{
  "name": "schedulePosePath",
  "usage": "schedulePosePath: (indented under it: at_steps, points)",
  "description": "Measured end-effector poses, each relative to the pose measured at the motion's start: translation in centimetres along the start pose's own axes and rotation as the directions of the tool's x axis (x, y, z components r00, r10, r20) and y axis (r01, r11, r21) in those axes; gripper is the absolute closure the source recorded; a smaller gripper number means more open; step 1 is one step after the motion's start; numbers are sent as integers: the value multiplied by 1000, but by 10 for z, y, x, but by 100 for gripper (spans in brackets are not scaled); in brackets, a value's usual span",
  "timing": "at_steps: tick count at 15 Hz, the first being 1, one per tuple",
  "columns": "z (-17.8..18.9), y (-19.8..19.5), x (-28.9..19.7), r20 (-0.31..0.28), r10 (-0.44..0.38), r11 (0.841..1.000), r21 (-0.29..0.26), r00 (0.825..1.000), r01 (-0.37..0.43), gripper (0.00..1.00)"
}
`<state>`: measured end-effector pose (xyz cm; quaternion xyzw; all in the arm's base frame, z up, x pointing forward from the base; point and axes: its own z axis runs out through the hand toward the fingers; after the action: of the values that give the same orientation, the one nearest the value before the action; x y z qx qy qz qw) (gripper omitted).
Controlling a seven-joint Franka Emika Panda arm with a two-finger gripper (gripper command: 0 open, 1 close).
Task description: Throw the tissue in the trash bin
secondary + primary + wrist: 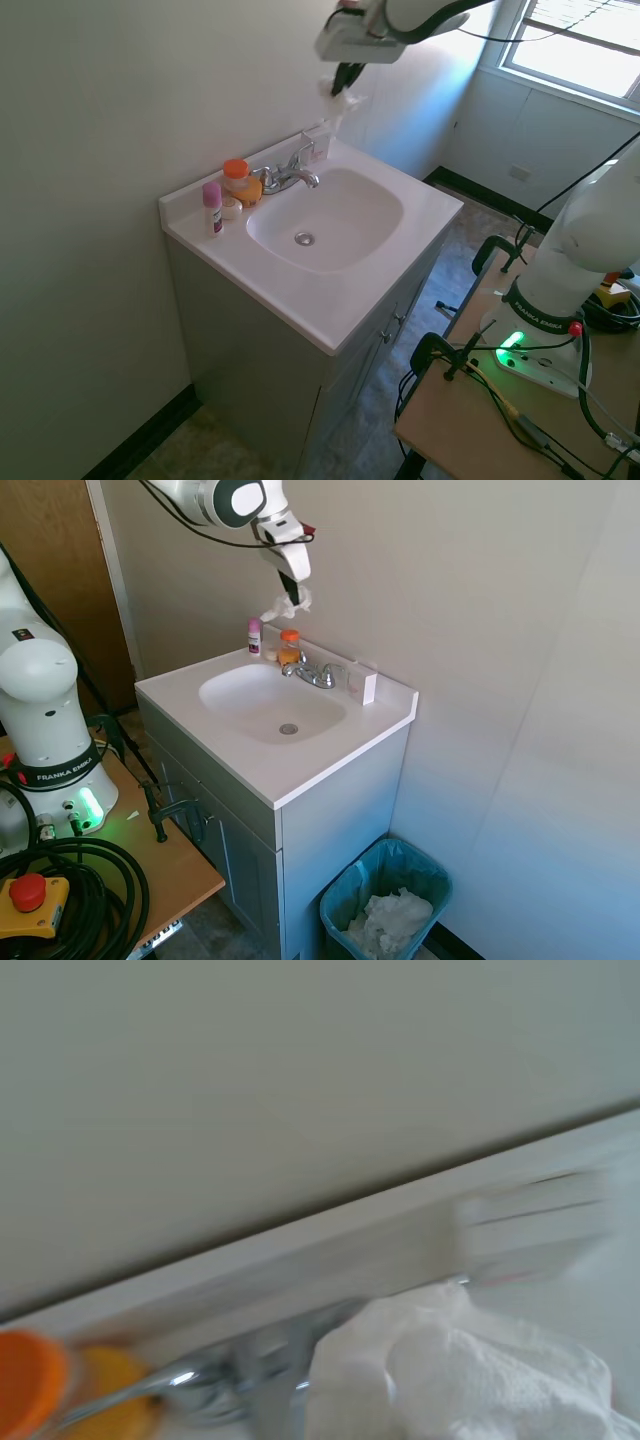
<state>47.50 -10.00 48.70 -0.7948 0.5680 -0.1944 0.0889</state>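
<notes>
The gripper (pixel 288 598) seems clenched on the tissue (pixel 287 605), held aloft over the vanity's back edge above the faucet (pixel 312 672); best swing wide past the side edge, then lower over the trash bin (pixel 386 898)

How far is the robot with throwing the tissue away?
Done: the gripper holds the tissue lifted above the faucet. In hand: carrying it. Left: moving to the trash bin on the floor beside the cabinet and releasing it there.
</notes>
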Motion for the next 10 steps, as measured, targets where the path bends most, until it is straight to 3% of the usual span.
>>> schedulePosePath:
  at_steps: [1,3,6,8,10]
  points:
    - [-9,25,38,-27,76,997,16,997,-75,100]
    - [-6,74,104,-68,228,973,45,971,-225,100]
    - [36,145,177,-109,410,912,27,905,-410,100]
    - [74,173,214,-122,488,870,-11,864,-493,100]
    - [118,181,233,-133,509,853,-57,851,-519,100]
